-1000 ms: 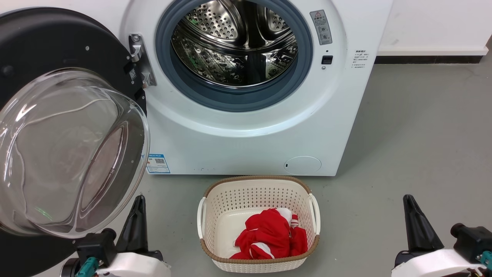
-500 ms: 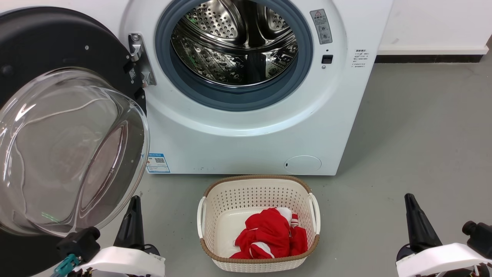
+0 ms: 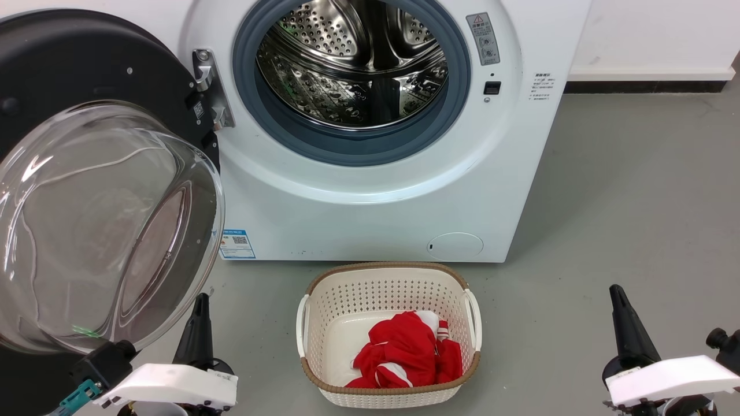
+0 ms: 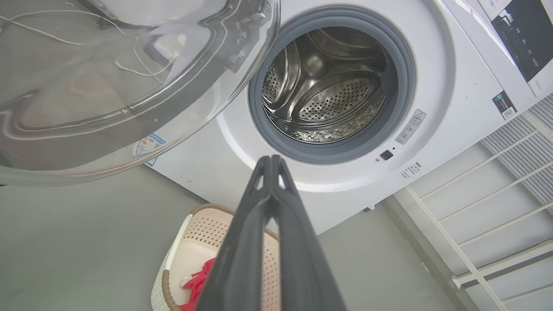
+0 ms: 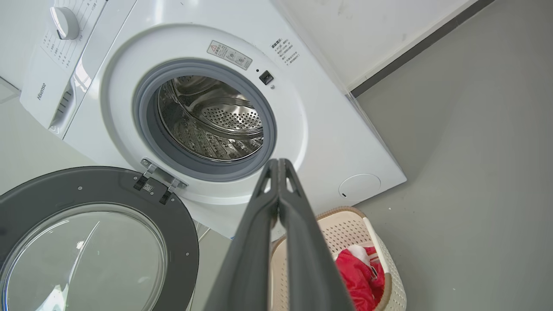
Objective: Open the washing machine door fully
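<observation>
At the left of the head view, the washing machine door (image 3: 104, 225), swung out on its hinge (image 3: 208, 86) away from the washing machine (image 3: 370, 214). Black disc reaching to the upper left, clear glass bowl bulging toward the camera. Round opening fully uncovered at top centre: grey-blue rubber ring (image 3: 347, 151) around a perforated steel drum (image 3: 352, 63). On the white front, just right of the bowl's edge, a blue sticker (image 3: 237, 244).

At the lower left, the left gripper (image 3: 200, 306), pointing up the frame, just beneath the bowl's lower right rim. Fingers (image 4: 244, 259) pressed together tip to tip in the left wrist view, nothing between them. Apparently a narrow gap between fingertip and glass, though hard to judge from the head view, with the two nearly overlapping there. In the left wrist view, bowl spread across the upper left, gripper rising from bottom centre, its tip against the machine's white front below the rubber ring, apart from the door.

At the lower right, the right gripper (image 3: 617, 300), well apart from door and machine, above bare grey floor (image 3: 636, 190). Likewise closed tip to tip in the right wrist view, gripping nothing. Door at the lower left of that view, away from the fingertips at centre.

At bottom centre, a cream laundry basket (image 3: 387, 294) on the floor just in front of the machine, between the two grippers, with a red garment (image 3: 404, 358) inside.
</observation>
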